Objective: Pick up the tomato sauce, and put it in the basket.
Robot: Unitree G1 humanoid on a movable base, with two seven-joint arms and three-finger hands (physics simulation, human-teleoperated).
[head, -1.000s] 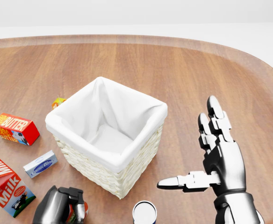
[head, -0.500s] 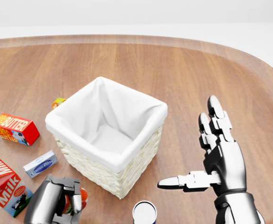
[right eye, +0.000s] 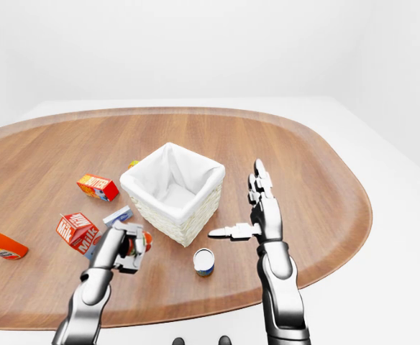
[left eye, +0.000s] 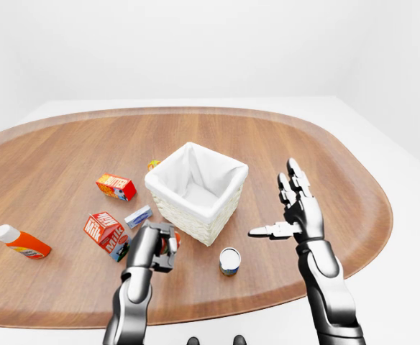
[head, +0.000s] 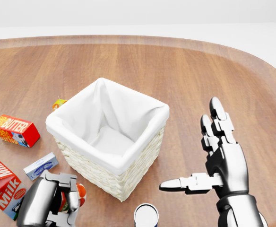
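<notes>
Presently, we log: left hand (head: 57,201), fingers curled round a red-orange item, which we judge the sauce (head: 80,192), just beside the basket (head: 110,166) at its lower left in the head view. Right hand (head: 218,153) open, empty. Can (head: 146,215) below basket. Grasp seemingly made; lift and drop into basket remain.
</notes>
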